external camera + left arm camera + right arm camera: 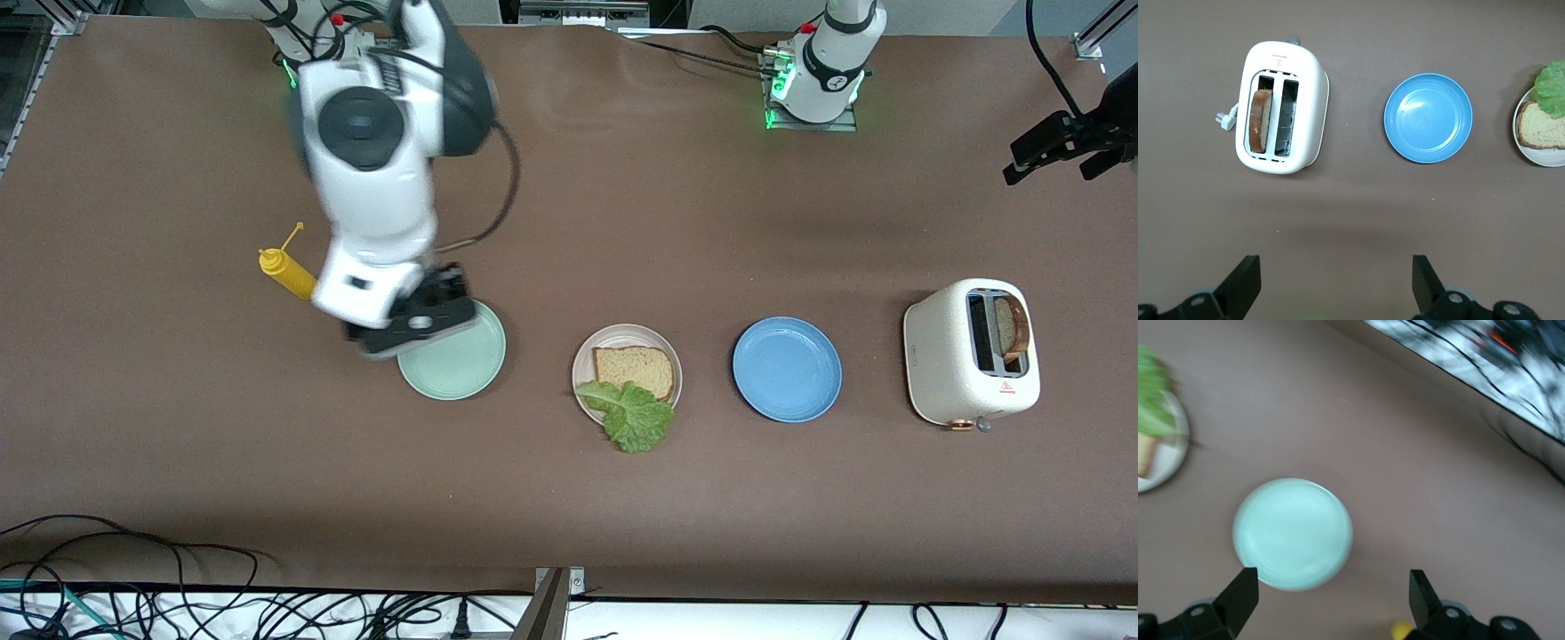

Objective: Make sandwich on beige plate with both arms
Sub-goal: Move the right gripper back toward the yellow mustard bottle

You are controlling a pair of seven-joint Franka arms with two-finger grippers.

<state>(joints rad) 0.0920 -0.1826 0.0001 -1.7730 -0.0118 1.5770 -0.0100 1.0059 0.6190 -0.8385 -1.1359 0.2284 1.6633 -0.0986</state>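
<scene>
The beige plate (586,364) sits mid-table and holds one toasted bread slice (633,366) with a green lettuce leaf (633,413) that hangs over the plate's nearer rim. A second bread slice (1013,327) stands in a slot of the white toaster (956,356). My right gripper (427,324) is open and empty over the edge of the mint green plate (458,360); its wrist view shows it (1330,600) with that plate (1293,533) below. My left gripper (1336,283) is open and empty, high above the table, and visible at the front view's upper right edge. Its wrist view shows the toaster (1305,100) and the beige plate (1541,155).
A blue plate (787,369) lies between the beige plate and the toaster. A yellow squeeze bottle (286,271) lies beside the mint green plate toward the right arm's end. Cables run along the table's near edge.
</scene>
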